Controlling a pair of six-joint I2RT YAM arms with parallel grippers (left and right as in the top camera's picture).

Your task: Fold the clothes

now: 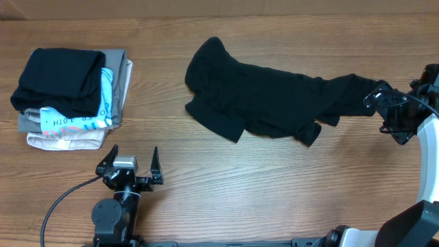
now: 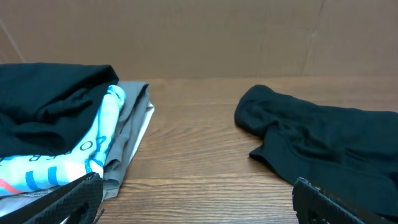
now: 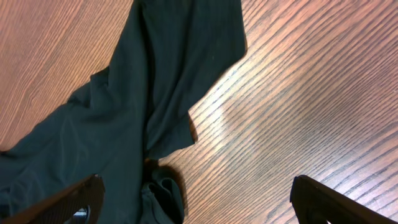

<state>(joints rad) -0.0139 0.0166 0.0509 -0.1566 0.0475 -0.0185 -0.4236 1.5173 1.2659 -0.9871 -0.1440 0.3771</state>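
- The black T-shirt [image 1: 264, 99] lay crumpled and unfolded on the wooden table [image 1: 274, 185], stretched in a long strip with its bulkier end to the left in the overhead view and a narrow end trailing right.
- The right gripper [image 1: 381, 108] hovered at the shirt's narrow right end, with its arm reaching in from the table's right edge.
- In the right wrist view the camera looked down on the shirt [image 3: 143, 93]. The gripper [image 3: 194, 183] had its fingers spread wide. A bunched fold of fabric lay below and between them, and nothing was pinched.
- The left gripper [image 1: 134, 154] hovered above the table near the front edge, well apart from the shirt's left end, and pointed toward the back of the table.
- Its fingers were also spread wide and held nothing. The left wrist view showed the gripper [image 2: 198, 193] with the shirt [image 2: 323, 143] ahead to its right.
- A stack of folded garments [image 1: 68, 96] stood well to the left of the shirt, with a black piece on top.
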